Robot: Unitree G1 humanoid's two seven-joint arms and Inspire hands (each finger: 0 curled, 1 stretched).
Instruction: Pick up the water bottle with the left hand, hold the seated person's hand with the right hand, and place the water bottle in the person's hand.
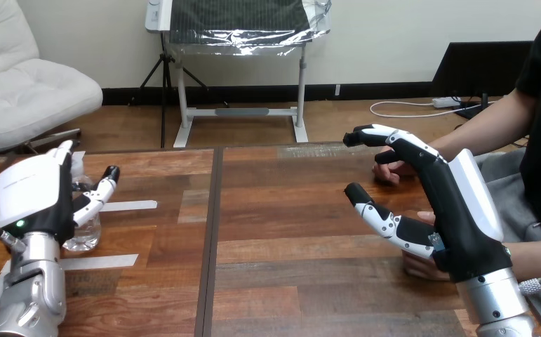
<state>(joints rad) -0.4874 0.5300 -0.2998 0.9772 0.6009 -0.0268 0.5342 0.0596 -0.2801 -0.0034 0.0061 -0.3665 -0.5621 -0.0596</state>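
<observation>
Water bottle [85, 228], upright on the wooden table [288, 281] well left of the dark seam [213, 232], near the table's left edge, largely hidden behind the left hand [32, 200]. Left hand raised just left of the bottle, fingers straight, pointing up, thumb stretched across the bottle's front; contact impossible to judge. 2 white tape strips [130, 206] left of the seam, 1 beside the bottle, 1 nearer the front edge. Bare wood from the seam rightward as far as the right hand [457, 217]. Right hand well right of the seam, spread wide, fingers reaching up and away, thumb apart below, gripping nothing. Person's far hand [388, 174] just behind those fingers; person's near hand [422, 265] on the table beneath the palm.
</observation>
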